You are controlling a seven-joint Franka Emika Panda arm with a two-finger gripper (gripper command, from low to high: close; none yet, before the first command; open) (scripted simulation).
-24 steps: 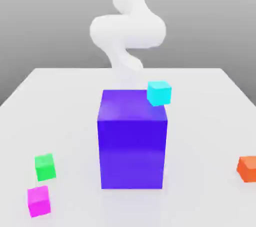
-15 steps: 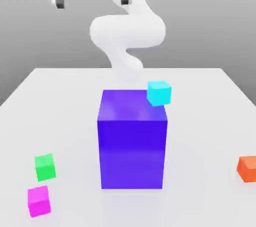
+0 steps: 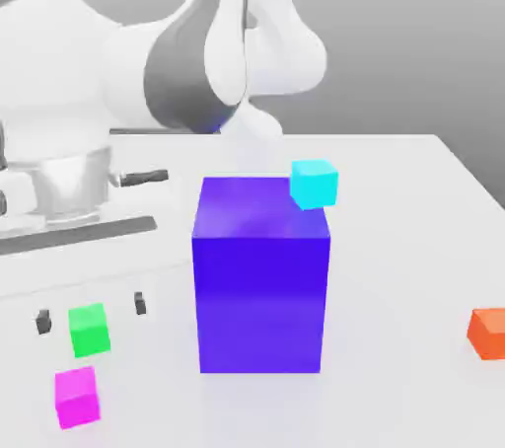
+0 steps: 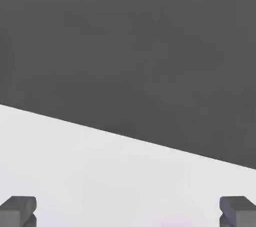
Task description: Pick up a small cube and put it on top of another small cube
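The white robot hand (image 3: 92,312) is open, its dark fingertips apart near the small bright-green cube (image 3: 89,330). The small magenta cube (image 3: 77,398) sits near the green one on the white tabletop (image 3: 395,268).

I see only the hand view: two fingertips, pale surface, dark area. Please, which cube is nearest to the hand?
Observer: In the exterior view, the green cube appears between the two open fingertips of the hand; I cannot tell if they surround it.
Operator: Is there another cube close to it?
Observer: Yes, the magenta cube, in front of the green one, not touching it.
Operator: And something tall, please?
Observer: The blue block, on the exterior view's right of both.
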